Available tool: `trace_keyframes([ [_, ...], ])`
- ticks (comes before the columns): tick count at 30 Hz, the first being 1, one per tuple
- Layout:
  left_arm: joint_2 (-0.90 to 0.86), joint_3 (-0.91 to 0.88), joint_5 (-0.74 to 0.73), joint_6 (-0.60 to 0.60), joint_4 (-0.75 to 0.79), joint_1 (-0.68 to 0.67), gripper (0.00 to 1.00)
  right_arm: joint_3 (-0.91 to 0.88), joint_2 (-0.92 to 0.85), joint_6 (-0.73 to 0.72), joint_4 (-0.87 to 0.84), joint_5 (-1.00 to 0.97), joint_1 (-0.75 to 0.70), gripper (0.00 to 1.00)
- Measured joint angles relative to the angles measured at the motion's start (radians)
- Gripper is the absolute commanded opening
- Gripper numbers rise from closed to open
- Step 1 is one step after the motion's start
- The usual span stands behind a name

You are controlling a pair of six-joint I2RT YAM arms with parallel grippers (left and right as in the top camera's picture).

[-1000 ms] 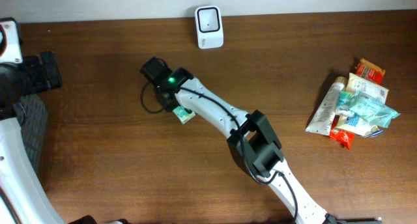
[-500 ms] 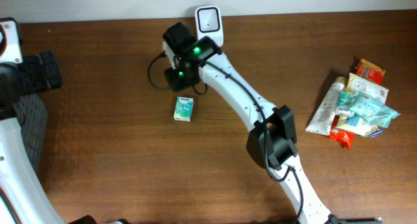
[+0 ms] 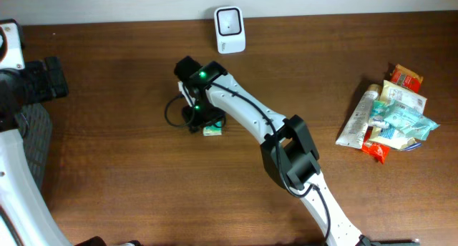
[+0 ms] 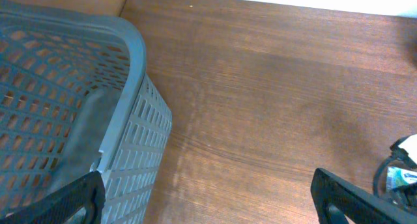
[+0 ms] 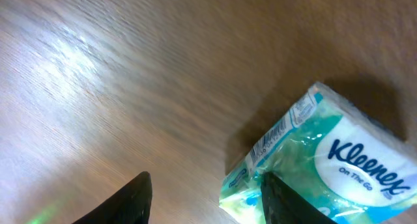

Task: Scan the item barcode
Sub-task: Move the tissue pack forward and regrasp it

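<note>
Right end effector (image 5: 205, 188): jaws apart, clamped on nothing. The Kleenex pack (image 5: 326, 165) lies flat on the tabletop (image 5: 98, 68), off-centre. Only its near corner sits in my gap; the rest is behind one finger (image 5: 287, 201). From overhead I hover right over it, with the pack just peeking out from under the wrist. The scanner (image 3: 230, 21) stands at the far edge, well apart from the pack. Left end effector (image 4: 212, 198) is wide open beside the grey basket (image 4: 130, 68) and not involved.

Risks as I read them:
- Closing from here pinches only a corner, and the soft film will likely twist or squirt out.
- That finger may shove the pack instead of straddling it.
- Striped print on the pack's side edge is the barcode. If I grip across it or present the wrong face, the scan fails.

I'd recentre before closing.
</note>
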State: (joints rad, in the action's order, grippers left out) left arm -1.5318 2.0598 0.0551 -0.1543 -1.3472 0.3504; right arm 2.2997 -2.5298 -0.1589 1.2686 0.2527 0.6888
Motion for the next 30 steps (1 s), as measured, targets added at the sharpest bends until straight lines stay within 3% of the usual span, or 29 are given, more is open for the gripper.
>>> trace_keyframes([
  [3, 0.000, 0.000, 0.000, 0.000, 0.000, 0.000, 0.99, 0.000, 0.000, 0.121, 0.079, 0.002, -0.043, 0.61],
  [9, 0.000, 0.000, 0.000, 0.000, 0.000, 0.000, 0.99, 0.069, 0.000, 0.277, 0.200, -0.011, -0.139, 0.61],
  [13, 0.000, 0.000, 0.000, 0.000, -0.001, 0.000, 0.99, 0.312, -0.001, 0.320, 0.401, -0.016, -0.183, 0.61],
  [15, 0.000, 0.000, 0.000, 0.000, 0.000, 0.000, 0.99, 0.452, 0.017, 0.315, 0.422, 0.001, -0.180, 0.61],
  [19, 0.000, 0.000, 0.000, 0.000, 0.000, 0.000, 0.99, 0.474, 0.202, 0.299, 0.424, 0.012, -0.194, 0.64],
  [22, 0.000, 0.000, 0.000, 0.000, 0.000, 0.000, 0.99, 0.476, 0.464, 0.289, 0.424, 0.015, -0.273, 0.63],
  [24, 0.000, 0.000, 0.000, 0.000, 0.000, 0.000, 0.99, 0.413, 0.611, 0.289, 0.424, 0.015, -0.323, 0.63],
  [26, 0.000, 0.000, 0.000, 0.000, 0.001, 0.000, 0.99, 0.232, 0.766, 0.289, 0.424, 0.019, -0.351, 0.63],
  [28, 0.000, 0.000, 0.000, 0.000, 0.001, 0.000, 0.99, 0.029, 0.807, 0.289, 0.407, 0.049, -0.358, 0.64],
  [30, 0.000, 0.000, 0.000, 0.000, 0.000, 0.000, 0.99, -0.196, 0.774, 0.275, 0.270, 0.109, -0.359, 0.66],
])
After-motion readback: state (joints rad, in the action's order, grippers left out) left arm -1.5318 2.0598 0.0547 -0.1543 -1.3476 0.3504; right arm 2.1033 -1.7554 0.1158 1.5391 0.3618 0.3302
